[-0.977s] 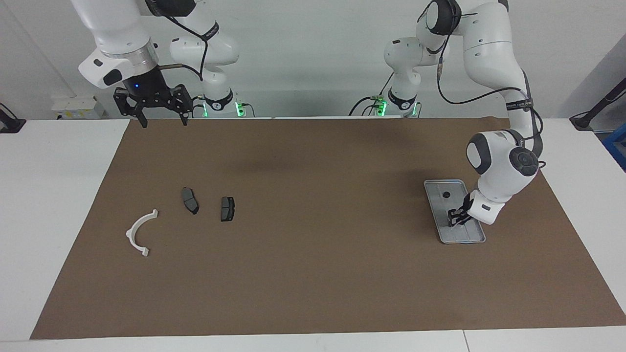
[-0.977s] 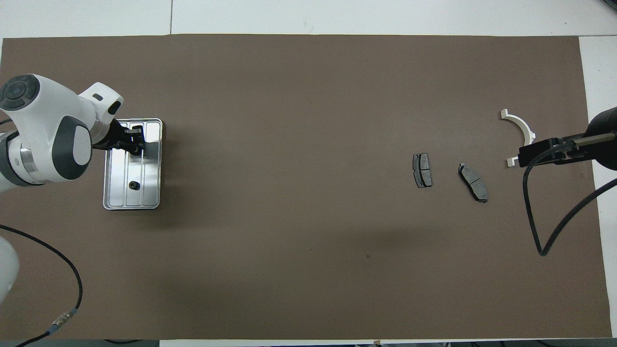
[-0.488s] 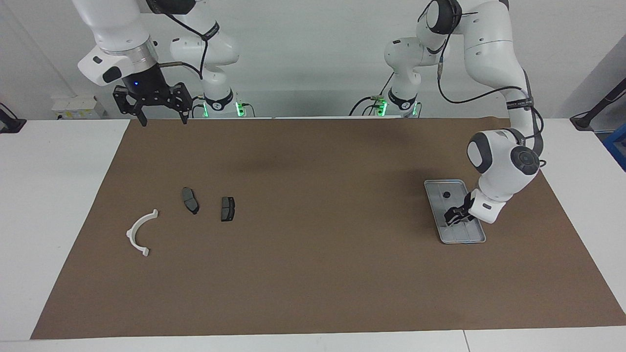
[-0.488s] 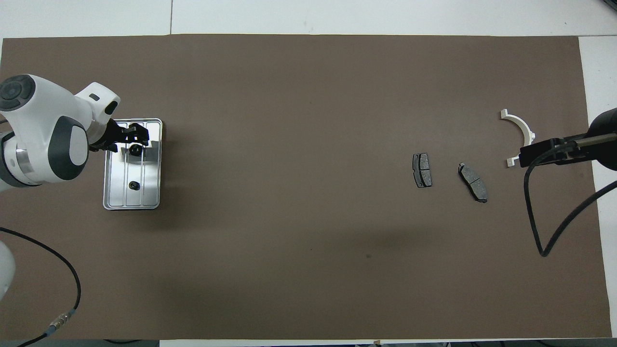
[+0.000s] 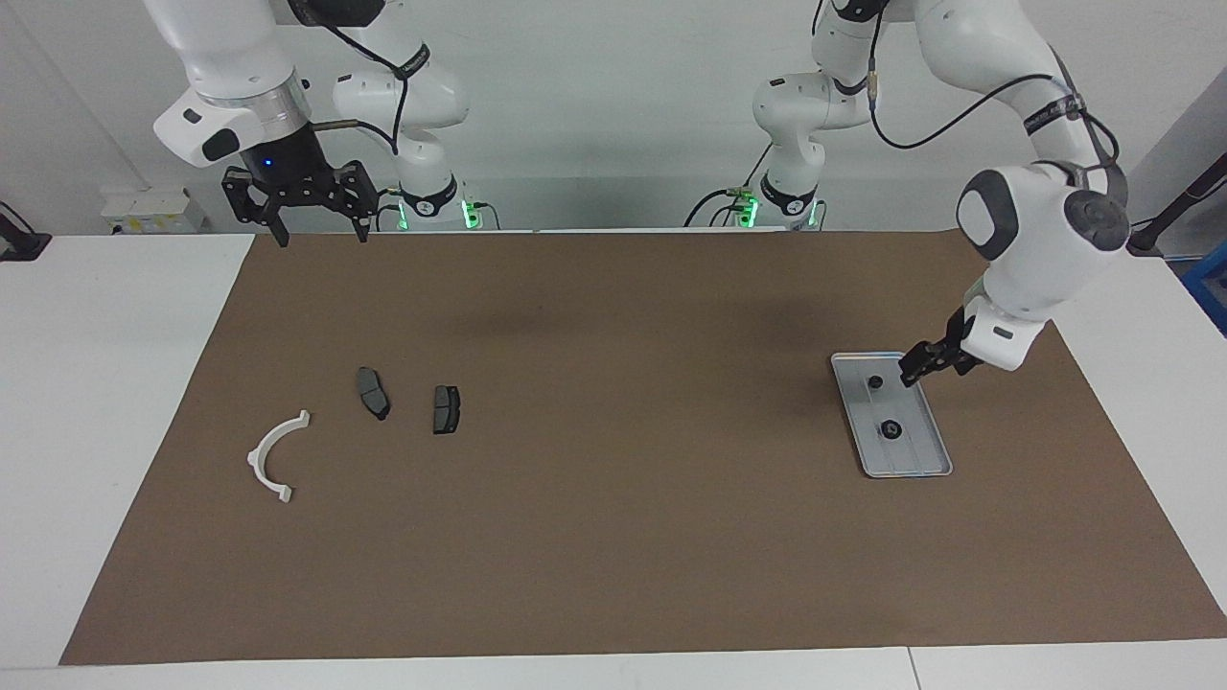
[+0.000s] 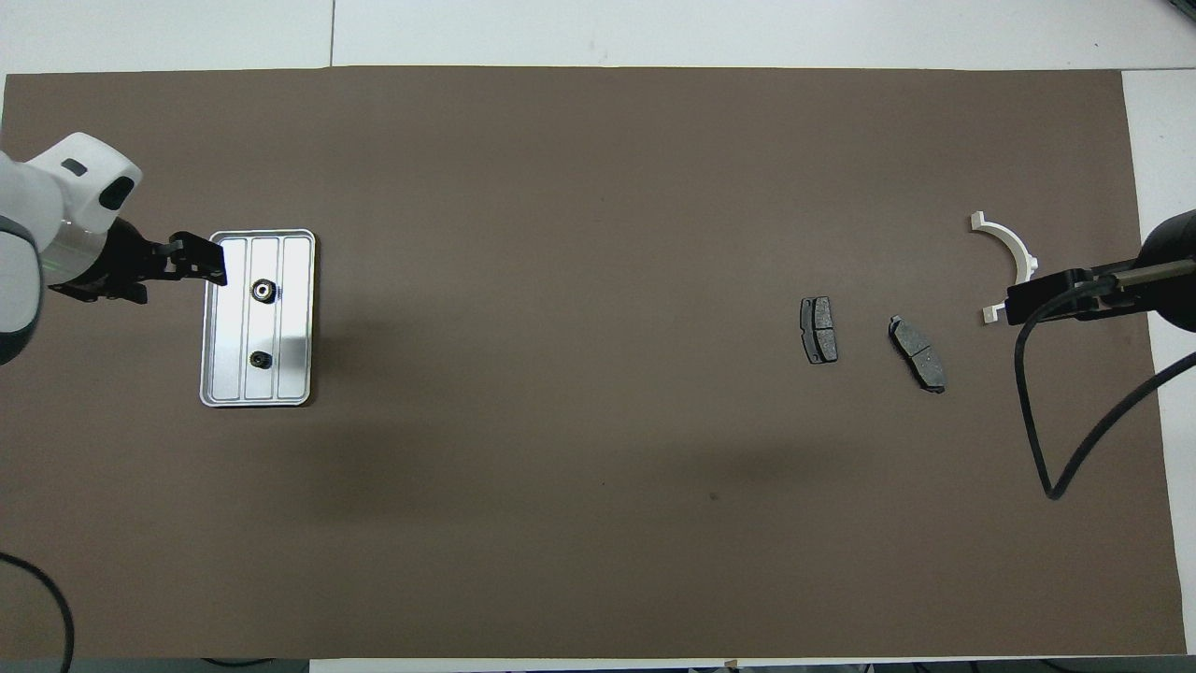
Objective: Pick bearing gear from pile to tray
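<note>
Now both bearing gears (image 5: 891, 428) lie in the tray (image 5: 928, 460) near the left-arm end of the tabletop, the left gripper (image 5: 915, 369) released and empty over the tray's robot-side edge, the right gripper (image 5: 319, 230) waiting unclenched, nearer the pile (image 5: 374, 393), which shows no more gears.

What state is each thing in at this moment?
tray: flat on the mat, holding two gears.
bearing gears: loose in the tray.
brake pads: flat, untouched.
white bracket: flat, untouched.
left gripper: empty, raised over the tray's edge.
right gripper: open, empty, waiting.
</note>
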Controlling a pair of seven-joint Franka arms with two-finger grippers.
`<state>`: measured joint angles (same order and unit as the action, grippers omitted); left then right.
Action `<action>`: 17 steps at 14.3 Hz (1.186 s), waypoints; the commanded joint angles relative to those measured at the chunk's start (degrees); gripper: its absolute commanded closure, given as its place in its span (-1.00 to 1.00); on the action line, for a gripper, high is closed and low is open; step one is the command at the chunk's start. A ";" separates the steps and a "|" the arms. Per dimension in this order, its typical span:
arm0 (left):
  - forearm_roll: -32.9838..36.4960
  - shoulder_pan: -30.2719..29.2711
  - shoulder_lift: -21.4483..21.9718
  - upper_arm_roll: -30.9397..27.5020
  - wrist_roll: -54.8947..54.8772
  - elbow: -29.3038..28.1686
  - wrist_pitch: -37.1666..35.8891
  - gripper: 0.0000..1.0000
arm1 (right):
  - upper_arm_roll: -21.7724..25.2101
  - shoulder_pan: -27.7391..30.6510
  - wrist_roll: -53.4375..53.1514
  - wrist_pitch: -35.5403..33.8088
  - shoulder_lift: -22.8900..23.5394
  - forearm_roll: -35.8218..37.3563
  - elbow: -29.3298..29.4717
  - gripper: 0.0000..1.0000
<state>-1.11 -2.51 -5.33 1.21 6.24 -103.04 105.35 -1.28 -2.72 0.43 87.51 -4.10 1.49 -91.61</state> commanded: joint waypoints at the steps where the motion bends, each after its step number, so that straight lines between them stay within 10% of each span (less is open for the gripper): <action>1: -0.73 0.48 5.49 -0.16 -0.97 -1.81 -3.82 -1.00 | -0.21 0.35 -1.04 -1.11 -0.82 -1.14 -0.24 -1.00; 17: 0.67 0.84 8.06 0.37 -1.05 4.84 -13.40 -1.00 | -0.12 0.61 -2.54 -1.11 -0.82 -2.72 -0.24 -1.00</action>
<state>-1.10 -1.93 2.43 1.86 5.96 -101.70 95.98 -1.21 -2.69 -1.02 87.51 -4.11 0.22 -91.61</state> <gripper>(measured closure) 0.000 0.000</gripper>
